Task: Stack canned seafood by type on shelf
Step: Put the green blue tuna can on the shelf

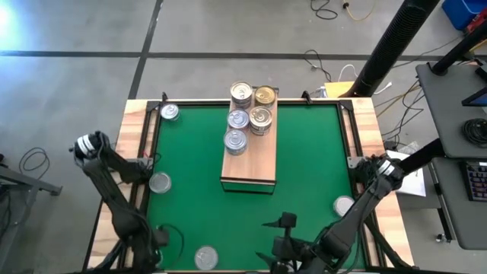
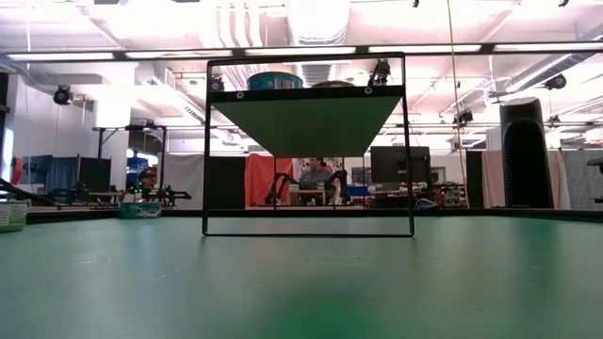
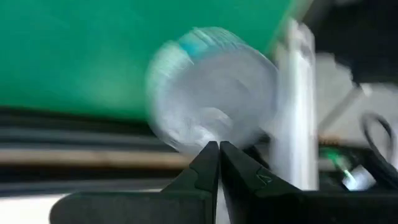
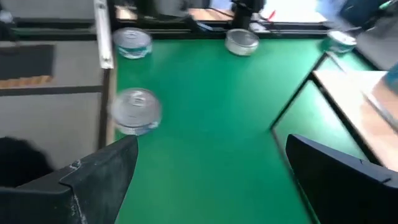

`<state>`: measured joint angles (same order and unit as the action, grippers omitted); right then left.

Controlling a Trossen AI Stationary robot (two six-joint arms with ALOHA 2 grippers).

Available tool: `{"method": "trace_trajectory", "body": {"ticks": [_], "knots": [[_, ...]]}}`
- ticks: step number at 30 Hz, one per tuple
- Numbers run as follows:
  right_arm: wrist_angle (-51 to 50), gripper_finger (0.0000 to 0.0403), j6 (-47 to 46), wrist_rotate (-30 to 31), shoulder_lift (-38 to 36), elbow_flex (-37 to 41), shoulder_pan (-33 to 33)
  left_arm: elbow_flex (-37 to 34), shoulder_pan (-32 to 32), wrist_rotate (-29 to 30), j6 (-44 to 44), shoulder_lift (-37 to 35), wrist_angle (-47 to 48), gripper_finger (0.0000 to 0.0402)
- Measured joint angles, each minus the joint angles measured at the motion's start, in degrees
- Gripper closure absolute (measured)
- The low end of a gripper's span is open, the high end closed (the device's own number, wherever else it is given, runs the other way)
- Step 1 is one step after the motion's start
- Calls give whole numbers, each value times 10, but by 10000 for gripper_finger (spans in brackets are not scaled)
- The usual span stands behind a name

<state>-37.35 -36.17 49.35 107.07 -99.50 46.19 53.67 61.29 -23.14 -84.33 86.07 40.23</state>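
Green felt-like matting covers the desk (image 1: 304, 152), framed by pale wooden boards with a dark metal rim. On it stands the long rectangular light-wood shelf (image 1: 255, 164) with a dark edge, raised on thin black legs in the low view. Five short round metal tins sit at its far end: a silver-topped pull-tab tin (image 1: 241, 93) beside a gold-topped tin (image 1: 264, 95), in front of them a second silver tin (image 1: 238, 119) touching another gold-tinted tin (image 1: 260, 118), then a fifth silver tin (image 1: 235, 141) alone. No label can be read.

Loose silver tins lie on the mat: one at the far left corner (image 1: 169, 113), one by the left edge (image 1: 160, 182), one at the near edge (image 1: 205, 257), one by the right edge (image 1: 344, 205).

The left hand (image 3: 218, 149) has its dark fingers pressed together on nothing, a blurred silver tin (image 3: 211, 87) just beyond them. The right hand (image 4: 208, 168) hangs over the near mat, fingers spread wide and empty.

Grey concrete floor, cables and black stands surround the desk.
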Motion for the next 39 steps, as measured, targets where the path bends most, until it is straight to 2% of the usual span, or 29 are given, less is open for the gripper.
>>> {"method": "trace_trajectory", "body": {"ticks": [3,6,11,14,17,19,21,25,27,30,33,37,39], "knots": [[44,3,20,50,0,27,-10,48,2,-16,9,31,-2,402],[88,3,65,62,0,45,-25,80,6,23,15,50,-2,402],[135,3,90,6,0,81,-41,72,11,22,-2,99,12,402],[138,3,90,-31,0,83,-43,67,6,-11,3,138,-13,402],[140,3,97,-45,0,81,-43,82,-1,-36,39,172,-18,402],[141,3,113,-48,0,73,-43,105,-11,-28,93,189,10,402],[146,3,132,-46,-3,69,-43,140,-26,23,160,202,46,402],[143,3,145,-48,-1,69,-51,193,-67,233,270,206,93,402],[133,3,134,-58,-1,69,-55,215,-79,292,289,211,107,402],[134,3,133,-85,-1,69,-55,250,-78,289,288,207,131,402],[132,3,143,-91,-1,69,-54,268,-64,284,258,209,197,402],[111,3,149,-91,-1,70,-55,272,-34,284,180,208,273,402],[90,3,155,-92,-1,71,-55,255,-20,289,134,208,279,402]]}}
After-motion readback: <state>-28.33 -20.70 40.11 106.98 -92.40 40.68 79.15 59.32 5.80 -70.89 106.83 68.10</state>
